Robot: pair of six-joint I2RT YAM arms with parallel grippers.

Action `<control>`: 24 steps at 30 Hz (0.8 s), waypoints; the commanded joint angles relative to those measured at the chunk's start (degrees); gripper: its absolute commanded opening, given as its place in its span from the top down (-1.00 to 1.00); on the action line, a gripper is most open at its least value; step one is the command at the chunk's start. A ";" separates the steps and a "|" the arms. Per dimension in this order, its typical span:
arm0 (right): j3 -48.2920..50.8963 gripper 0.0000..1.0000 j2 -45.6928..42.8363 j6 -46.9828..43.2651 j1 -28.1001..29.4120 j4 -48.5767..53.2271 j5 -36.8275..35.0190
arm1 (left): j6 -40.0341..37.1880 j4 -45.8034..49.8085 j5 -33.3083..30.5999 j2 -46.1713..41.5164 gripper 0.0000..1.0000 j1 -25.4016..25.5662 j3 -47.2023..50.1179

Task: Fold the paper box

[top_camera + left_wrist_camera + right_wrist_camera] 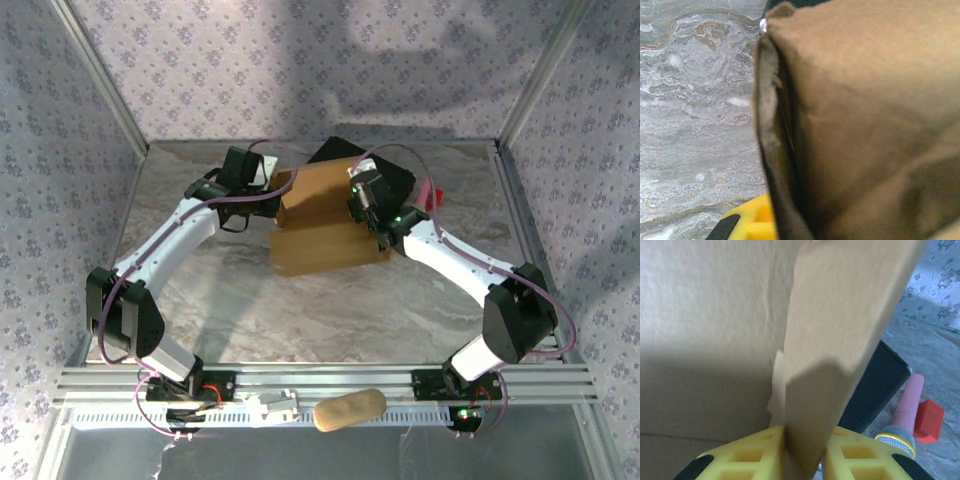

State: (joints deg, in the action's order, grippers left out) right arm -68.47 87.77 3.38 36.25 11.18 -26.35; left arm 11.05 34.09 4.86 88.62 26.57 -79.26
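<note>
The paper box [320, 225] is tan cardboard, partly folded, standing in the middle of the marble table, its lower part lying flat toward the near side. My left gripper [266, 180] is at the box's upper left edge. In the left wrist view a cardboard flap [855, 120] runs down beside one yellow finger [747, 222] and hides the other; the gripper is shut on that flap. My right gripper [365, 195] is at the box's upper right. Its two yellow fingers are on either side of an upright flap [840, 340], and my right gripper [805, 452] is opening.
A black case [395, 172] lies right behind the box, also seen as the black case [875, 390] past the flap. A pink-handled microphone [907, 402] and a red block [929, 421] lie to the right. A tan oblong object [350, 409] rests on the front rail.
</note>
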 commanded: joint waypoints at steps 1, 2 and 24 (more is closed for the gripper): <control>-3.38 0.50 0.59 -0.53 -0.42 0.01 -2.67 | -0.77 -0.03 1.83 -0.92 1.00 0.85 -1.71; -3.60 0.55 0.83 -0.58 -0.44 0.16 -3.17 | -0.77 0.00 1.74 -0.83 1.00 0.93 -1.78; -4.65 0.44 1.32 0.66 0.38 0.10 -12.33 | -0.77 0.56 0.86 -0.40 1.00 2.09 -2.87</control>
State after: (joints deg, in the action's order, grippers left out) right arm -70.89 88.42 3.49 36.99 11.62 -36.01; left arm 11.18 33.45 4.84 88.62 27.97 -80.12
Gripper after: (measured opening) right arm 0.266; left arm 0.074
